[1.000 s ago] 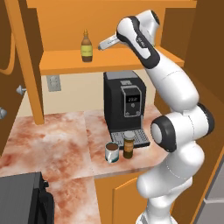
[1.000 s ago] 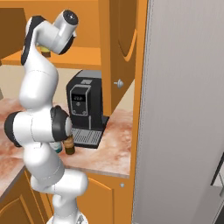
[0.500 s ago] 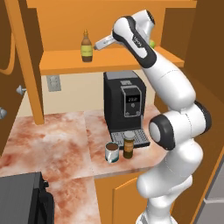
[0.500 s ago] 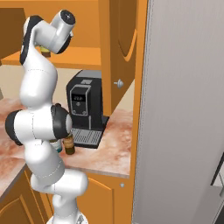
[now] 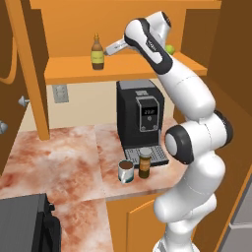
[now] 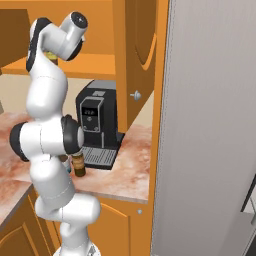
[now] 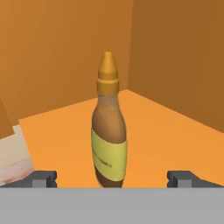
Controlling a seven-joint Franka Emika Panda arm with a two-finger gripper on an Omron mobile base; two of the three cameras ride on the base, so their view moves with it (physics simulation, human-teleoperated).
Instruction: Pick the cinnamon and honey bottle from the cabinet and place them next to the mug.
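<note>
The honey bottle stands upright on the cabinet shelf, amber-brown with a yellow label. My gripper reaches in from the right, just short of it and level with its body. In the hand view the honey bottle is centred ahead of my open gripper, and both fingertips stand wide apart with nothing between them. Down on the counter the cinnamon stands next to the mug, in front of the coffee machine. The cinnamon is partly behind my arm in the right base view.
A black coffee machine stands under the shelf. A small green fruit lies on the shelf to the right of my arm. The open cabinet door hangs at the right, a grey fridge side beyond it. A dark appliance sits at the lower left.
My hand has moved left along the shelf, closer to the honey bottle. The jaws have stayed open, and the bottle, cinnamon and mug have not moved.
</note>
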